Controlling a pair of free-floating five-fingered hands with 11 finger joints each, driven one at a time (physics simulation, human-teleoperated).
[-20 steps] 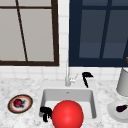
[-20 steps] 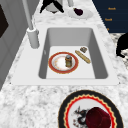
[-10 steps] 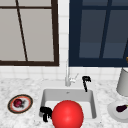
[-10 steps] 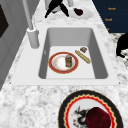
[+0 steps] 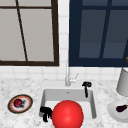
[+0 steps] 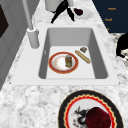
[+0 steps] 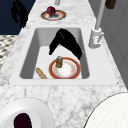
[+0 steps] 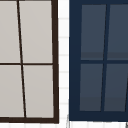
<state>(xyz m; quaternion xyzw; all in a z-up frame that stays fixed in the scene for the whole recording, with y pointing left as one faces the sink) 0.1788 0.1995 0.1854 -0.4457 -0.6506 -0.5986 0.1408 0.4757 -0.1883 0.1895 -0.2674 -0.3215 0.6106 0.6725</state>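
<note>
My right hand (image 5: 86, 85) hangs open over the back right corner of the sink (image 5: 93, 106), fingers pointing down. In the right side view this right hand (image 7: 65, 40) spreads above a red-rimmed plate (image 7: 71, 71) that carries a small jar (image 7: 59, 61). From the left, the same right hand (image 6: 62, 9) is past the basin's far end. My left hand (image 5: 45, 112) floats open by the sink's front left corner, and this left hand (image 7: 18, 12) is out in front of the counter. A big red ball (image 5: 67, 115) covers the sink's front edge.
A breadstick (image 6: 83, 57) and a small brown piece (image 6: 83, 49) lie in the basin. The faucet (image 5: 67, 76) stands behind it. A patterned plate (image 5: 11, 106) with a dark red fruit (image 5: 18, 103) sits at left. At right are a white plate (image 5: 112, 112) with a purple item (image 5: 121, 108) and a canister (image 5: 123, 82).
My right hand has dipped slightly toward the sink's back right corner. The left hand and the dishes have stayed put.
</note>
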